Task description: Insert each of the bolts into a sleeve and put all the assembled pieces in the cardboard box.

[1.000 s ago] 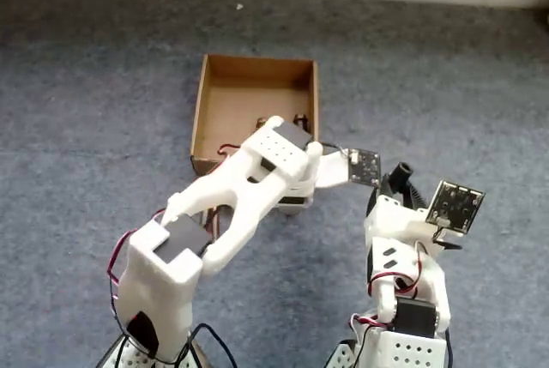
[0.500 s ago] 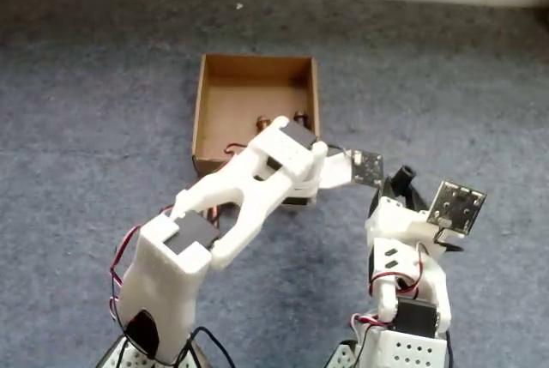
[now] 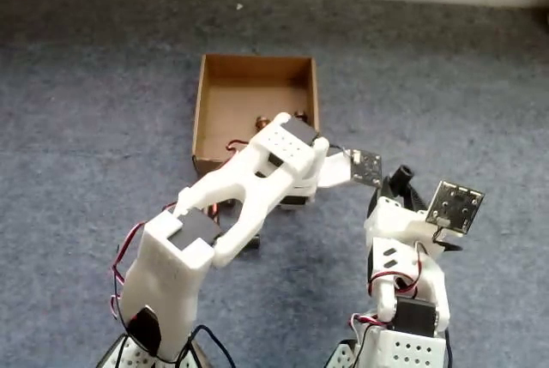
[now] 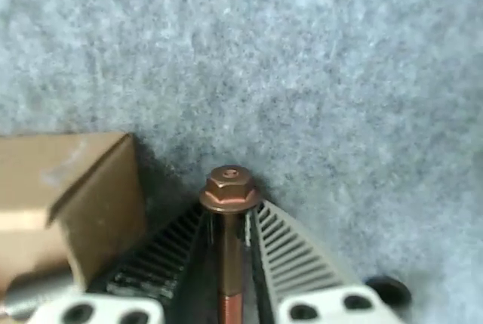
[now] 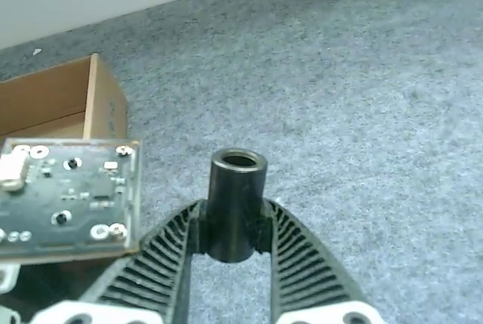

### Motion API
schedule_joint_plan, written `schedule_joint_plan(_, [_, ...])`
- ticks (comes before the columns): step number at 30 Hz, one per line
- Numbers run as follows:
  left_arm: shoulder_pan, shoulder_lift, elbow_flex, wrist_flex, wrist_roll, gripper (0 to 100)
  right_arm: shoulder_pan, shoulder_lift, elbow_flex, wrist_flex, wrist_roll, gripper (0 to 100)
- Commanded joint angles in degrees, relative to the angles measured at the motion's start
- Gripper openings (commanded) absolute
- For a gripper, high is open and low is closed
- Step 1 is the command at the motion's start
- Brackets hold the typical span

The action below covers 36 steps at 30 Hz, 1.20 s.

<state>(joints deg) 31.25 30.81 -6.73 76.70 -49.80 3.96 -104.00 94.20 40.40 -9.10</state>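
Observation:
My left gripper (image 4: 230, 217) is shut on a copper bolt (image 4: 229, 189), hex head outward, just off the near right corner of the cardboard box (image 4: 72, 188). In the high view the left arm (image 3: 257, 179) stretches over that corner of the box (image 3: 230, 106) and hides the gripper. The right gripper (image 5: 234, 222) is shut on a black sleeve (image 5: 237, 195), held upright with its bore open on top. Seen from above, this sleeve (image 3: 403, 172) sits to the right of the left wrist. Two assembled pieces (image 3: 261, 120) lie in the box near its front.
Grey carpet lies all round the box. A small black piece (image 3: 250, 244) rests on the carpet under the left arm, and the same piece (image 4: 388, 291) shows beside the left fingers. The left arm's camera board (image 5: 66, 195) hangs close to the right gripper.
The left gripper has closed on the bolt. The right arm with its sleeve has stayed put.

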Motion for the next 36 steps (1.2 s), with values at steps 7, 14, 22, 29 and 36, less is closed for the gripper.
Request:
schedule_joint_plan(7, [-2.59,-14.73,-1.54,8.88,4.22,1,0.22,-0.75,-1.1,-1.71,0.62,0.5])
schedule_joint_plan(14, [-4.88,-21.41,0.31,10.73,7.74,1,0.22,-0.75,-1.1,-1.71,0.62,0.5])
schedule_joint_plan(22, [-4.79,-37.85,10.24,10.46,15.3,1,-0.04,-0.75,-1.19,-1.54,0.62,0.5])
schedule_joint_plan(29, [-6.02,-60.35,27.3,-0.53,25.67,1,-5.93,-1.01,-3.21,0.84,0.7,0.5])
schedule_joint_plan(36, [-10.59,-83.12,44.09,-12.92,36.48,1,-16.66,-1.1,-8.75,2.68,0.7,0.5])
